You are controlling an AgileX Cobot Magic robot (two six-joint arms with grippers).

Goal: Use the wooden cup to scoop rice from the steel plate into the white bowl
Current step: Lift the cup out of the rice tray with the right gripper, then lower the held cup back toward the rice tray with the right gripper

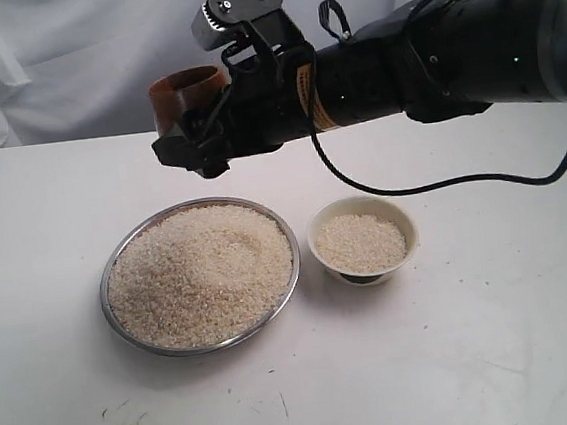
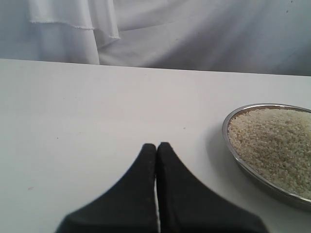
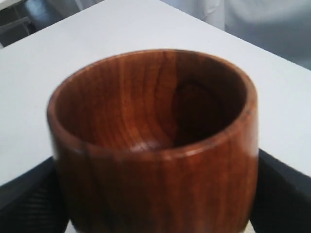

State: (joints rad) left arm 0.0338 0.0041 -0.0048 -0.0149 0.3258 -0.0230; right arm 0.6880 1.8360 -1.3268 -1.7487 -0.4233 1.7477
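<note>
**Status, all views**

1. R gripper [image 1: 195, 131]: clamped on the wooden cup [image 1: 186, 89], jaws set wide, one either side of the cup. In the right wrist view the dark fingers [image 3: 29, 199] show at both lower corners of the frame, against the cup's sides.
2. Wooden cup: upper centre-left of the exterior frame, held in the air approx. upright, mouth up. It sits higher in frame than the steel plate [image 1: 105, 308] and is not touching it. The inner wall and floor show as bare wood in the right wrist view.
3. Steel plate: lower centre-left of frame, flat on the white table [image 1: 496, 333]. The rice [image 1: 199, 276] lies in a broad heap reaching almost to the rim.
4. White bowl [image 1: 360, 205]: just right of the plate, near but apart, upright. It holds a portion of rice.
5. L gripper [image 2: 156, 148]: fingers pressed together, nothing between them, well above the table. The plate rim is at the right edge of that view.
6. Black cable [image 1: 442, 185]: hangs from the R arm, above the bowl in frame.
</note>
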